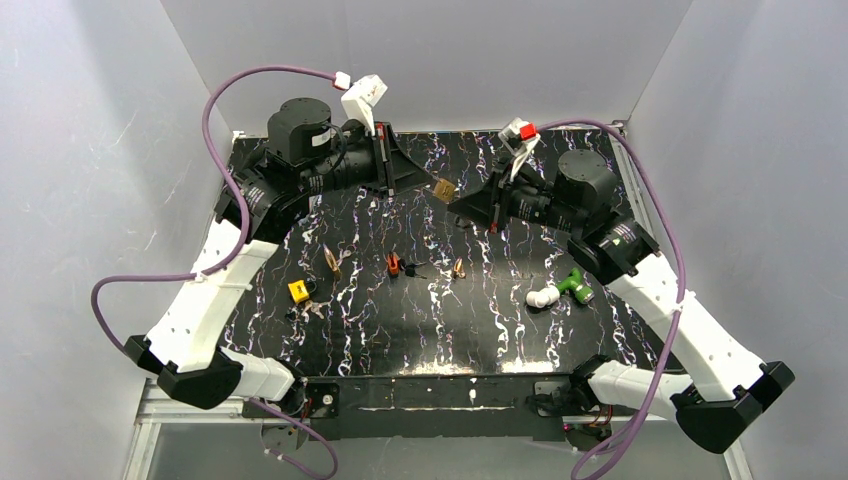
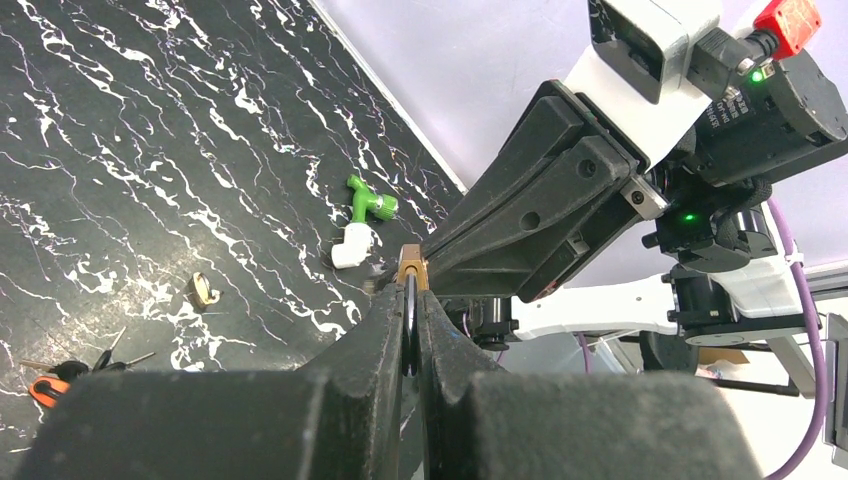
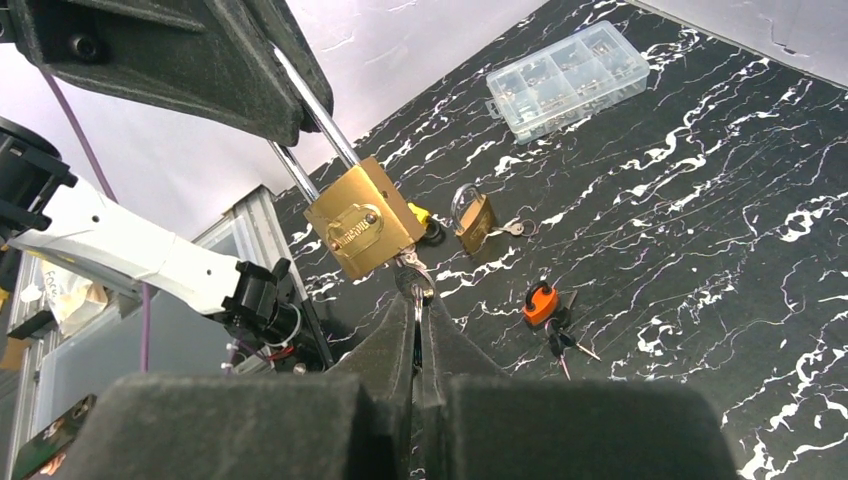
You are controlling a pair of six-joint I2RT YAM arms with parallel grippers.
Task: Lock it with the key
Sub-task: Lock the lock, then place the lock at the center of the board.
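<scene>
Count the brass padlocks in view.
3. The raised padlock hangs from the left end effector, the right end effector on its key; a second padlock lies left of the orange keys; a small padlock right of them. More may be hidden.

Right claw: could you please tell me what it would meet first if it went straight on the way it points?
The brass padlock in the left claw, just past the right claw's key.

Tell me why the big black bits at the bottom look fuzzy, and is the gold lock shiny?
Right wrist view: the right gripper sits very near the lens, so it blurs; the lock and key are sharp, with a bright glint on the shackle. Left wrist view: the left gripper is soft the same way. Top view: even light, no harsh shadows.
</scene>
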